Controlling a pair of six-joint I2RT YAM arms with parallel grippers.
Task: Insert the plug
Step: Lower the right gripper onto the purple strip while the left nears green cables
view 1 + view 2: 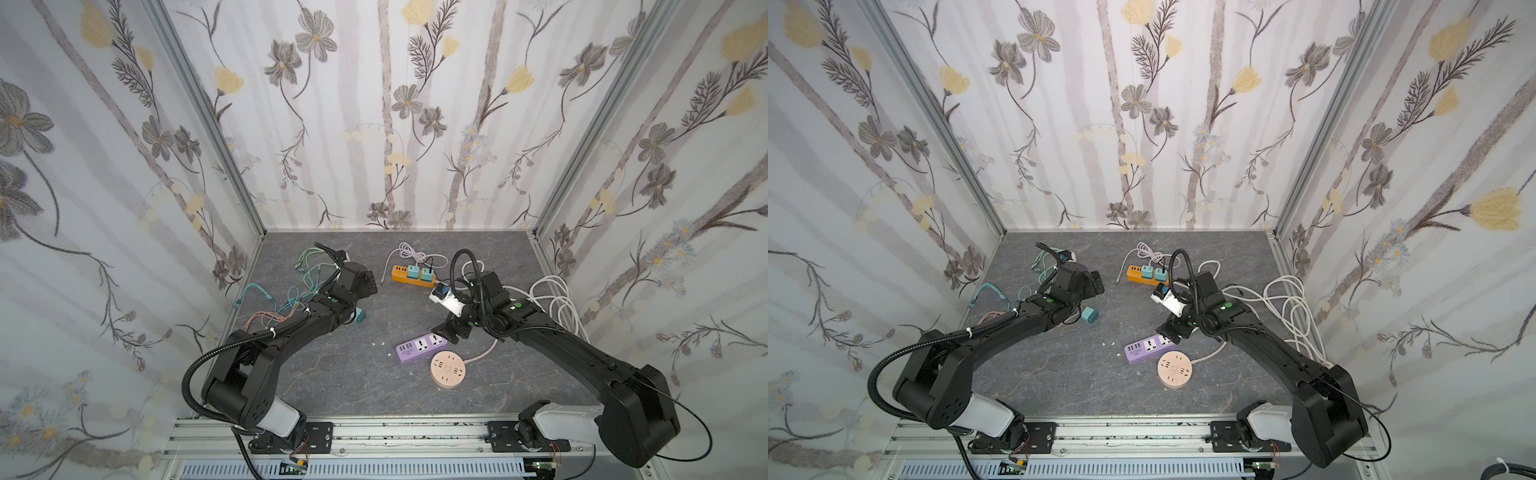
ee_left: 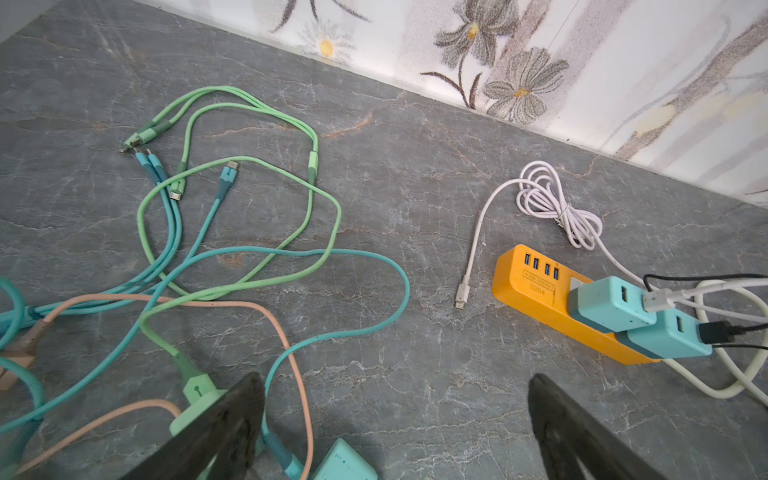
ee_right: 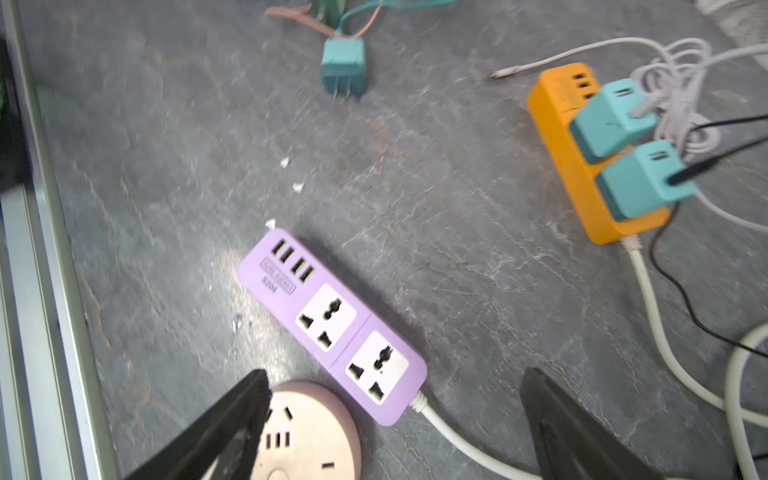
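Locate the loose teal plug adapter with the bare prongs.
In both top views the teal square plug adapter lies on the grey table, left of centre beside the left arm, with the purple rectangular power strip to its right.

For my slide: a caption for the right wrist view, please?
Open right end effector over purple power strip and round pink socket; two teal adapters in orange strip.
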